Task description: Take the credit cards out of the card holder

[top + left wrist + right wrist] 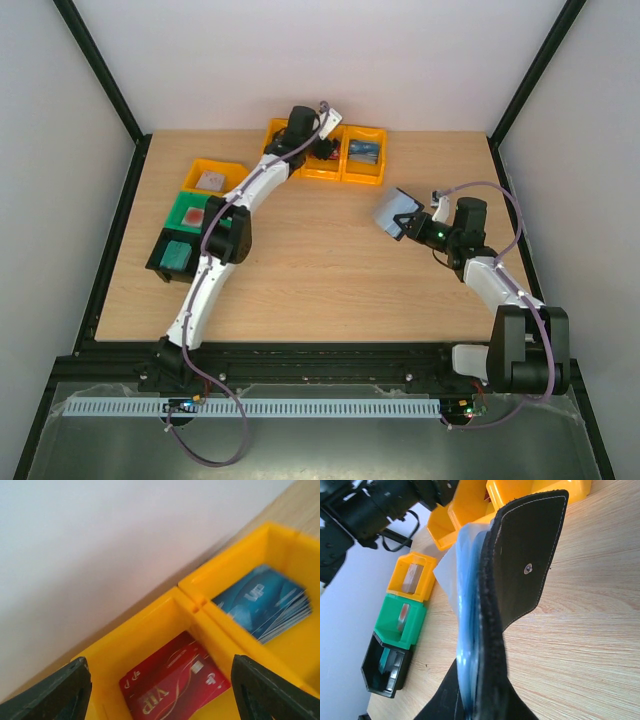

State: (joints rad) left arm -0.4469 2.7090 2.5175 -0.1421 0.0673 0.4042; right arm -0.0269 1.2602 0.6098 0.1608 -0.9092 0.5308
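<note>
Top: I count three far-edge yellow bins (362,178) under the left gripper (300,135), three left-edge bins (225,166), and the right gripper (408,228) clamping one card holder (393,212) toward the right edge; left wrist: jaws spread empty over two stacks, red cards (172,682) and blue cards (260,602); right wrist: holder open, one snap (527,569).

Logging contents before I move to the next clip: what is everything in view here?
card holder: one, black with blue clear pockets, held above the table
red card: at least one, in a far bin
blue cards: a stack, in the neighbouring compartment
far bins: joined row, yellow, far edge
yellow bin, green bin, black bin: one each, left side, each holding something flat
table: one, wood
left gripper: open, over the red card
right gripper: shut on the card holder
</note>
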